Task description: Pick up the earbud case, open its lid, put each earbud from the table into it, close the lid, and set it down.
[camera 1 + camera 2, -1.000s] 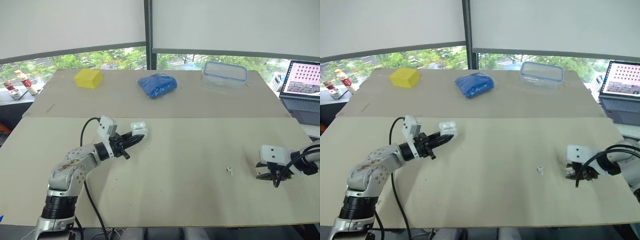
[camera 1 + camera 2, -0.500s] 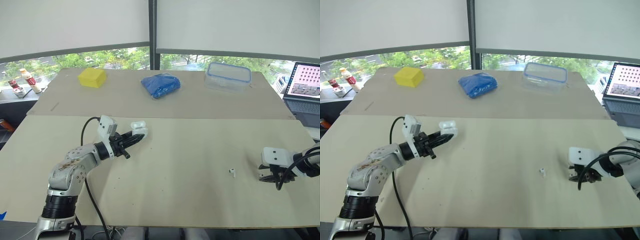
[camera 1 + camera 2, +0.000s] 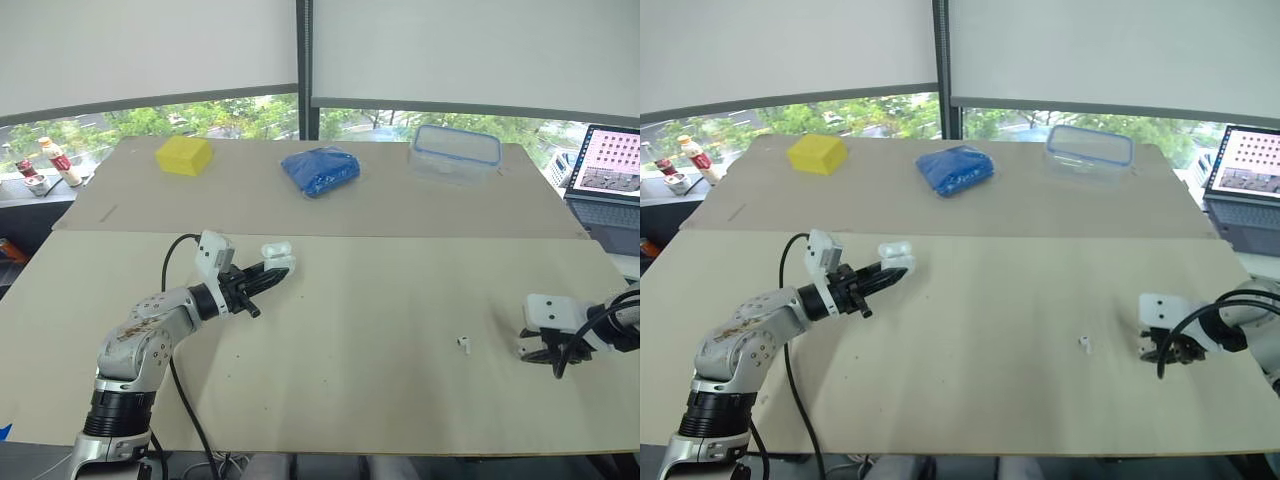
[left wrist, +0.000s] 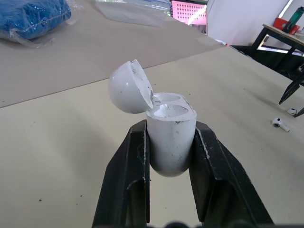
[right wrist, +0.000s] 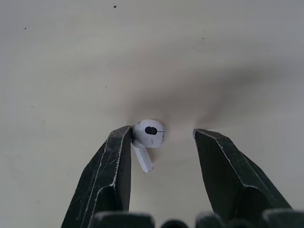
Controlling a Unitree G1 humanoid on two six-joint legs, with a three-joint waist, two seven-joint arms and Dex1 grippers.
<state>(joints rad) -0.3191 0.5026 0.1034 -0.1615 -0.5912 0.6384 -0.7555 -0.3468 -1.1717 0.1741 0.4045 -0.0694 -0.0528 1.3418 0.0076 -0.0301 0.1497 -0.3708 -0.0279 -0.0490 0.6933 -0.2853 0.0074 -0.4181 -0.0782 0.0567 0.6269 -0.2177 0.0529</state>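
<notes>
Earbud case (image 4: pixel 171 137): one, white, lid hinged open and tipped to one side. It is raised above the left half of the tabletop (image 3: pixel 350 400) and clamped by its lower body between the two black fingers of the left gripper (image 3: pixel 272 273). Both of its wells are empty.

Earbuds: two, white, both on the right half of the tabletop.
- First earbud (image 5: pixel 148 133): lies between the fingers of the right gripper (image 3: pixel 543 350), its head touching one finger (image 5: pixel 114 166), with a clear gap to the other.
- Second earbud (image 3: pixel 462 344): lies loose just beside the right gripper, on the side toward the tabletop's middle, well apart from the case.

Left arm: elbow bent near the front left corner, forearm reaching forward and toward the middle, fingers roughly level and closed on the case.

Right arm: enters over the right edge, gripper pointing down at the surface, fingers spread and straddling the first earbud without squeezing it.

Other items, along the far edge:
- Yellow block (image 3: pixel 183 156): one, toward the far left corner.
- Blue bag (image 3: pixel 320 170): one, near the middle.
- Clear container (image 3: pixel 454 152): one, blue-rimmed lid, toward the far right.

Laptop (image 3: pixel 605 172): one, screen lit, beyond the right edge.

Small bottles (image 3: pixel 55 162): two, beyond the far left corner.
</notes>
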